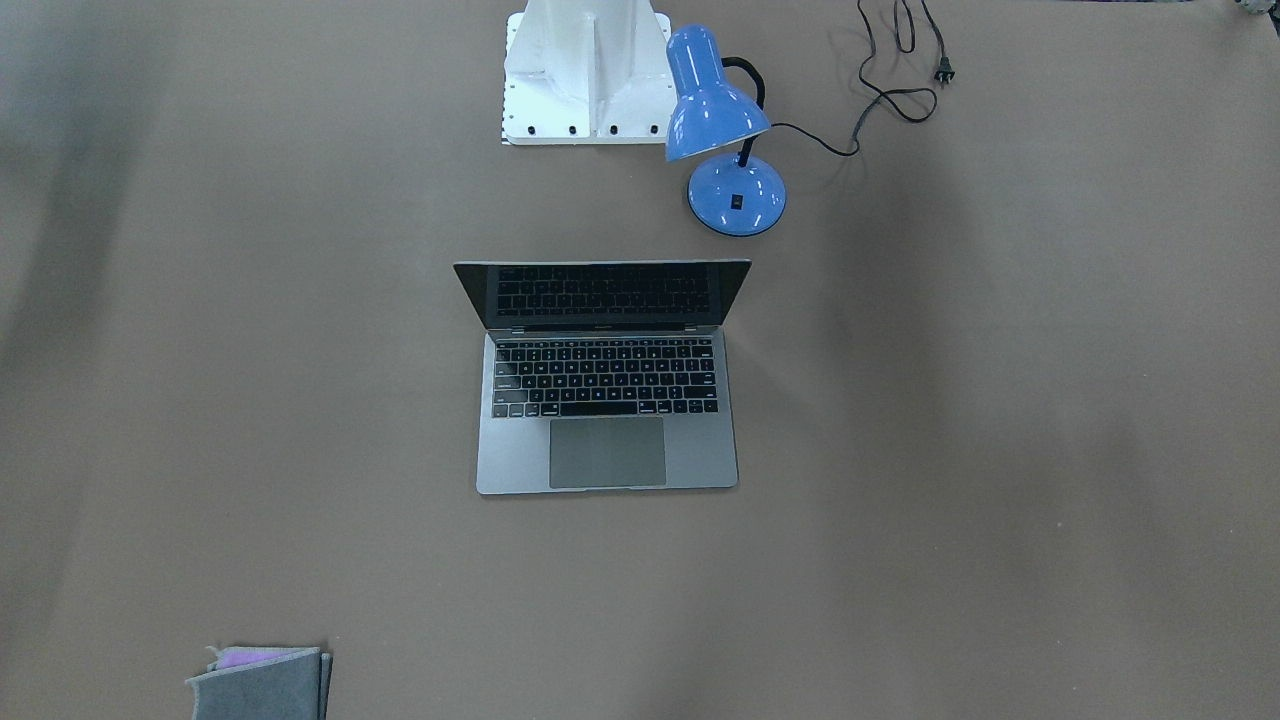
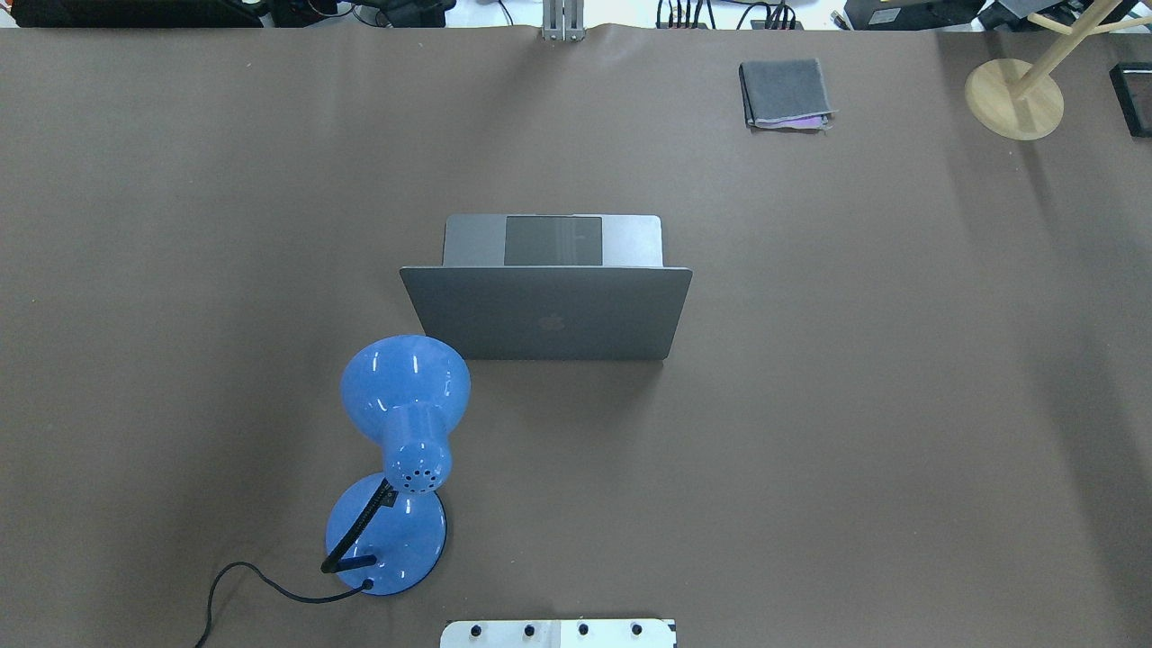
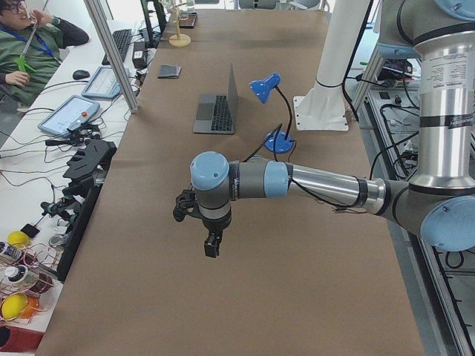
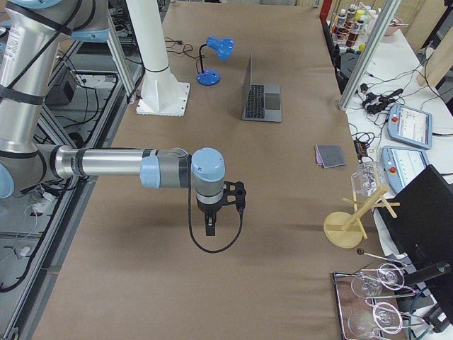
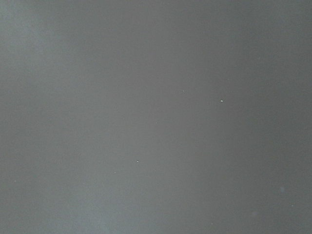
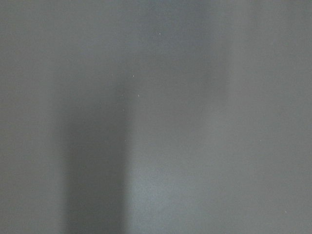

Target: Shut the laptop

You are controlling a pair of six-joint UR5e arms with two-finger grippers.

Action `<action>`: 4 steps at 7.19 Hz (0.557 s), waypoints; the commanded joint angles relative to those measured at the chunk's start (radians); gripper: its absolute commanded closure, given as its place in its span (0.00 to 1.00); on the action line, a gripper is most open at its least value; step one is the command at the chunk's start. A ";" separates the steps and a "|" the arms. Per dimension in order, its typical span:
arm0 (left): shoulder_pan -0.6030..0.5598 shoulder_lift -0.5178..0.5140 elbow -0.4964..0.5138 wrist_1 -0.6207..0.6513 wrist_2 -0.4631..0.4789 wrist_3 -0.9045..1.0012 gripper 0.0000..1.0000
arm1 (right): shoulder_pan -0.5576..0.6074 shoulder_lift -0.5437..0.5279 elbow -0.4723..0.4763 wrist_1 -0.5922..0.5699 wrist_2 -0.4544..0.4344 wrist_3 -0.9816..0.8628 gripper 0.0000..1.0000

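Pincer states cannot be told; left pincer (image 3: 213, 250) and right pincer (image 4: 210, 229) hang well apart from open laptop (image 1: 607, 400).

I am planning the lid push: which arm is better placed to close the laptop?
Probably right. Left tool and right tool both hang far from the laptop, but the blue lamp stands beside the lid's left corner, in the left arm's way.

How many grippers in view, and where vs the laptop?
2. Left gripper hangs over bare table toward the robot's left end, far from the laptop. Right gripper hangs toward the right end, also far from it. Neither shows in the overhead view.
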 commanded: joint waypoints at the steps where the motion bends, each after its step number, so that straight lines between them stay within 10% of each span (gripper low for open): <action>1: 0.000 0.000 0.000 0.000 0.000 0.000 0.02 | 0.000 0.000 0.000 0.000 0.000 0.000 0.00; 4: 0.002 -0.017 -0.008 -0.003 -0.001 0.002 0.02 | 0.000 0.003 -0.002 0.094 0.000 0.000 0.00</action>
